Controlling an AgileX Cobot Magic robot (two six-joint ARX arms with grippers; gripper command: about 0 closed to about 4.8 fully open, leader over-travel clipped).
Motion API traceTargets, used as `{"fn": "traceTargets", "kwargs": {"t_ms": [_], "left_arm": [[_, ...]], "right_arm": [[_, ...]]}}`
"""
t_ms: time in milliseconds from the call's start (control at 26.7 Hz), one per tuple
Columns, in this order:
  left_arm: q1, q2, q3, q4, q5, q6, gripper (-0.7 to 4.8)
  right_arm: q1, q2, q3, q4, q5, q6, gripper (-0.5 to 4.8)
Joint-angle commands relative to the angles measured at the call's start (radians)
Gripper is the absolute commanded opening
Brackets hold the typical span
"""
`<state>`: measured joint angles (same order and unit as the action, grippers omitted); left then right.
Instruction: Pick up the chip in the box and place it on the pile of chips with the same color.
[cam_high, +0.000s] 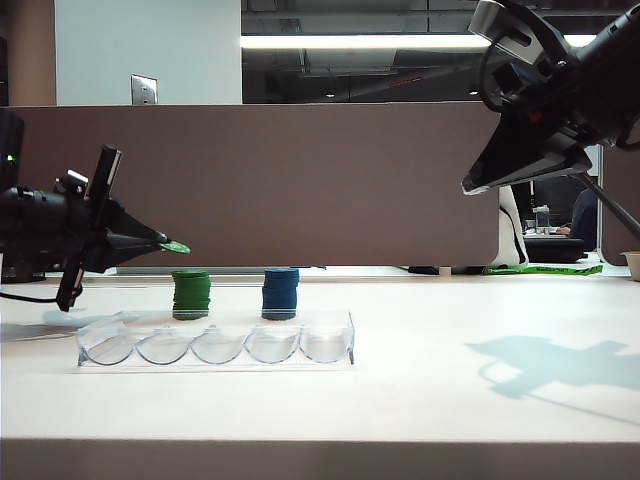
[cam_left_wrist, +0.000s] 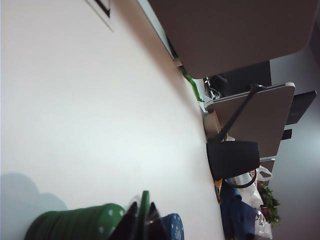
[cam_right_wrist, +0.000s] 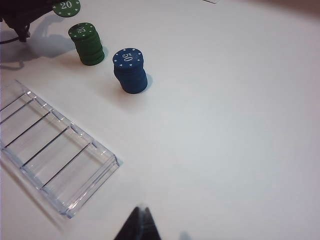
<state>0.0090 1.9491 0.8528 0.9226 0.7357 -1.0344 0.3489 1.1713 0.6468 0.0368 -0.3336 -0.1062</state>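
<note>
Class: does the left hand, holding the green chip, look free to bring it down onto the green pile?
Probably yes. The left hand grips the chip above the green pile; nothing lies between them, and the blue stack stands apart.

A pale, glossy surface (cam_high: 480, 320) filled the foreground, catching soft shadows. Behind it ran a long brown partition panel (cam_high: 300, 180) with rounded corners. Above the panel, on the left, rose a light grey wall (cam_high: 150, 40) bearing a small metal switch plate (cam_high: 144, 90). To the right of that wall the room opened into a dim office, where a bright strip light (cam_high: 360, 42) glowed under a dark ceiling. At the far right, beyond the partition, a seated person (cam_high: 582, 222) was partly visible.
</note>
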Motion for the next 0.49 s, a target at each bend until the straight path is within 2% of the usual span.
{"fn": "traceTargets", "kwargs": {"t_ms": [37,486], "left_arm": [[0.001,0.012,0.012,0.019,0.023,-0.013,-0.06],[0.002,0.013,0.013,0.022,0.049,-0.010,-0.06]], "right_arm": [[0.000,-0.003,0.004,0.011,-0.001,-0.003,-0.05],[0.000,-0.003,0.004,0.012,0.001,-0.003,-0.05]]}}
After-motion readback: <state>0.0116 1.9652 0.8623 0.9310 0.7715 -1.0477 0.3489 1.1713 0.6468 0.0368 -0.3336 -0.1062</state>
